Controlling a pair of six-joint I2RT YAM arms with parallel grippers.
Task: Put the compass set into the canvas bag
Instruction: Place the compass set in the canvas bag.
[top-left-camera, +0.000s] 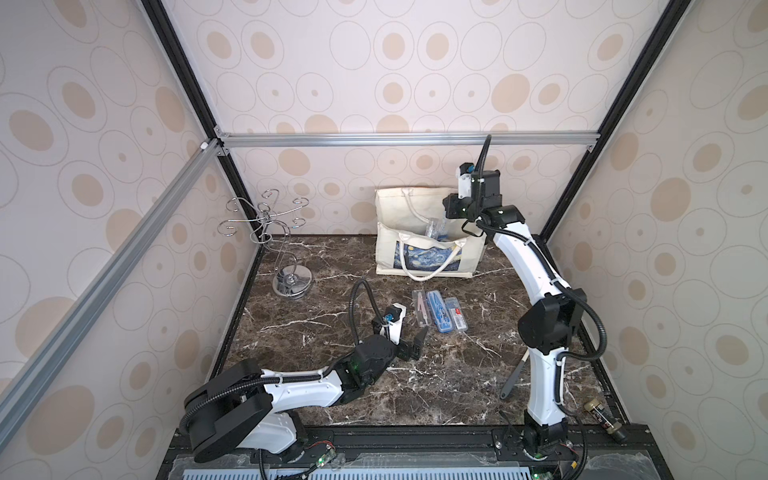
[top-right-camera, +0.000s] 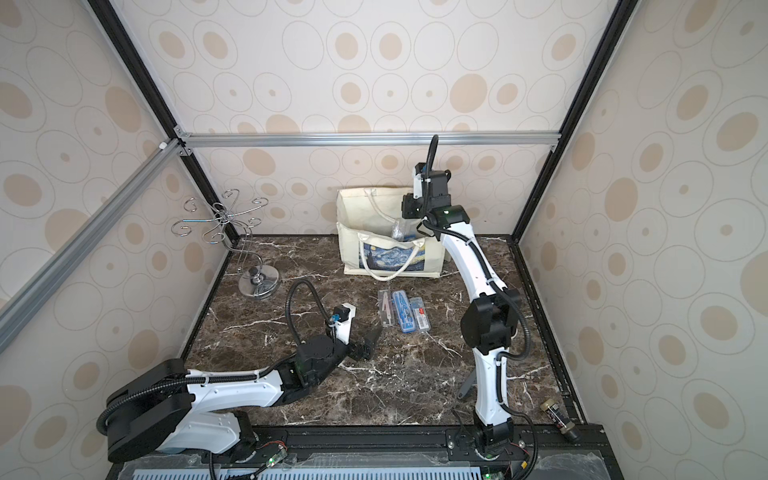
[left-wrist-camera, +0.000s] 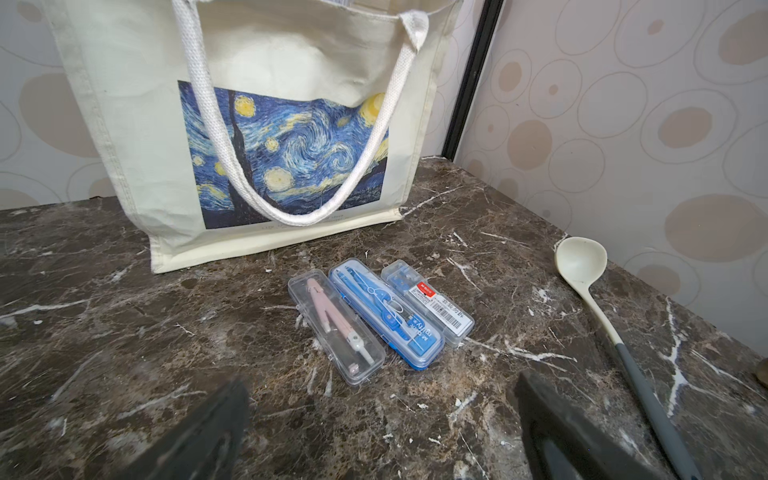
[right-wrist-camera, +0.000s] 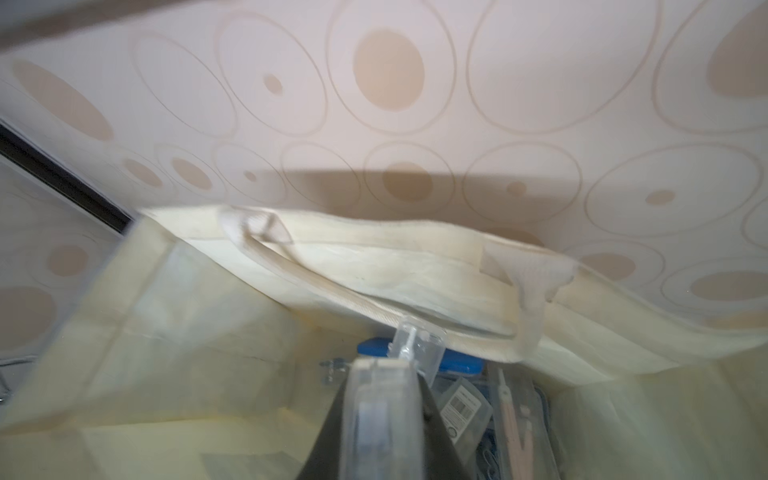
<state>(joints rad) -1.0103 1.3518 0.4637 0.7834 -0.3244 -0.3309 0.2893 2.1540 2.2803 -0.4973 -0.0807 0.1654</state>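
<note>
1. Your right hand (top-left-camera: 449, 214) is clenched on a clear compass case (right-wrist-camera: 382, 415), which is tipped into the open mouth of the canvas bag (top-left-camera: 392, 253). The bag stands at the back of the table (left-wrist-camera: 124, 311), and other cases already lie inside it.
2. Your left hand (top-left-camera: 417, 344) is released, with its jaws wide apart. It hangs low just short of three cases lying side by side in front of the bag: the pink compass case (left-wrist-camera: 336, 328), the blue compass case (left-wrist-camera: 386, 313) and the labelled case (left-wrist-camera: 428, 301).
3. The rear rope handle (right-wrist-camera: 332, 291) droops across the inside of the mouth, close to the held case's tip. If you let go here, the case may snag on it or lodge against the wall instead of dropping.
4. The cloth is soft and the front wall sags. A brush from your right wrist could fold the mouth shut or drag the bag.
5. The three cases on the table sit tight together. Wide jaws may pinch two of them or shove a neighbour aside.
6. The plastic looks smooth, so an off-centre grip may let a case swivel or slip.
7. A ladle (left-wrist-camera: 582, 266) lies near your right arm, and a careless sweep could knock it.
</note>
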